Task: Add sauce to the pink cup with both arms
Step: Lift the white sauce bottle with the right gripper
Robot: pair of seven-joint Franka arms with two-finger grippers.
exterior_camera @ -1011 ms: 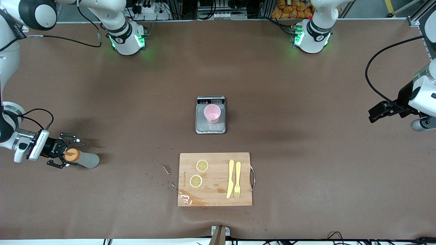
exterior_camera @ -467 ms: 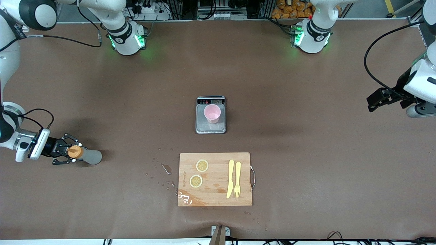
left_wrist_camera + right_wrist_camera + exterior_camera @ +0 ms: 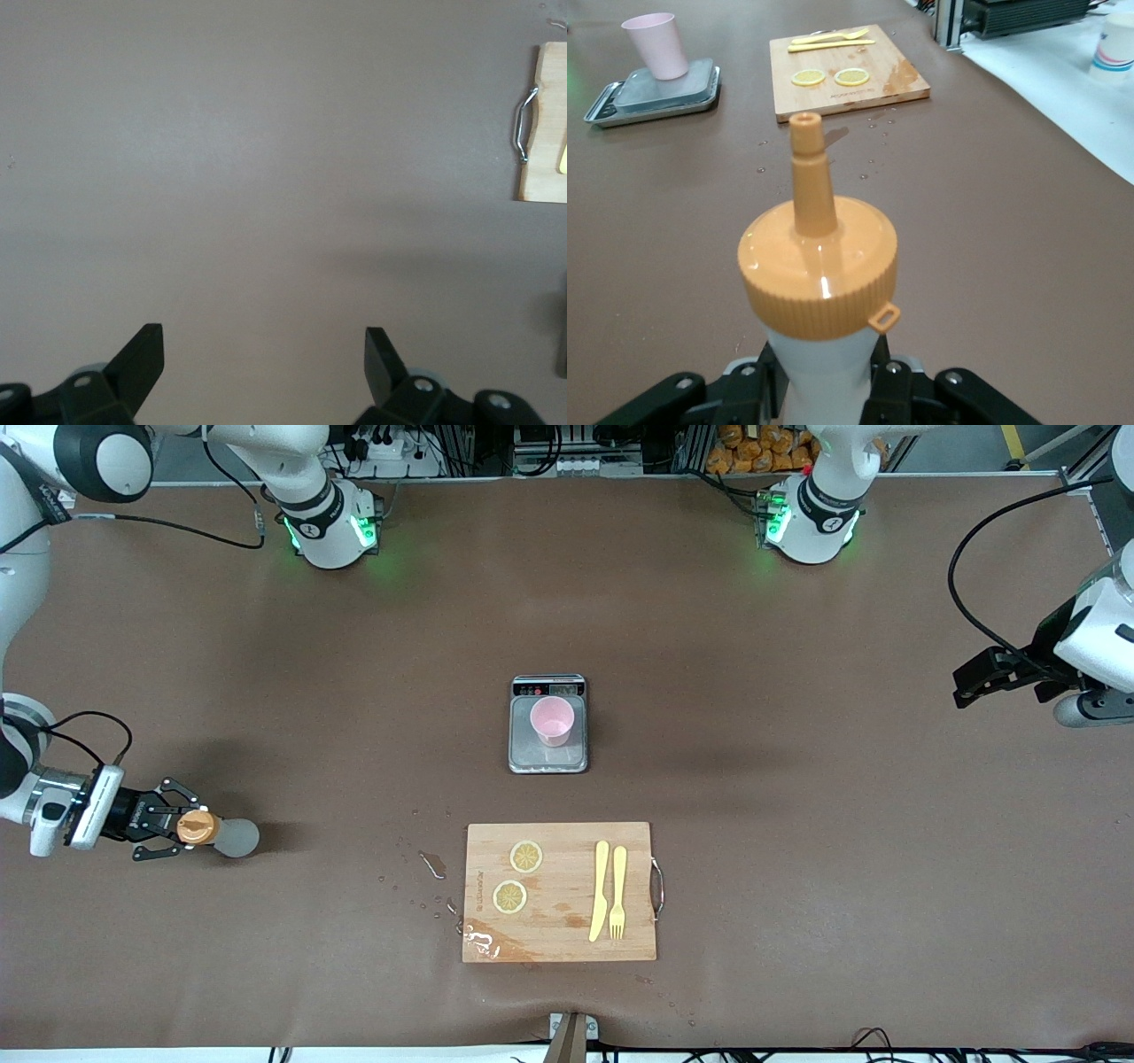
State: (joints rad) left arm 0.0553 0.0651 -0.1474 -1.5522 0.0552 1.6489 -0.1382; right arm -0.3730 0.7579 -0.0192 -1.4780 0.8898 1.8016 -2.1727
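Two end effectors share the work, but only one is loaded: the right end effector (image 3: 168,828), at the right arm's end of the desk (image 3: 797,824), is clenched on the sauce (image 3: 819,292), gripping its pale body just under the orange cap. The pink cup (image 3: 552,721) stands upright on a grey scale (image 3: 548,760) mid-desk, well apart from the bottle. The left end effector (image 3: 264,354) hangs released over bare desk at its own end, waiting. To carry well, keep the nozzle raised and squeeze lightly until over the cup. Since a second ago, the right end effector has closed on the bottle, and the left end effector has pulled back slightly.
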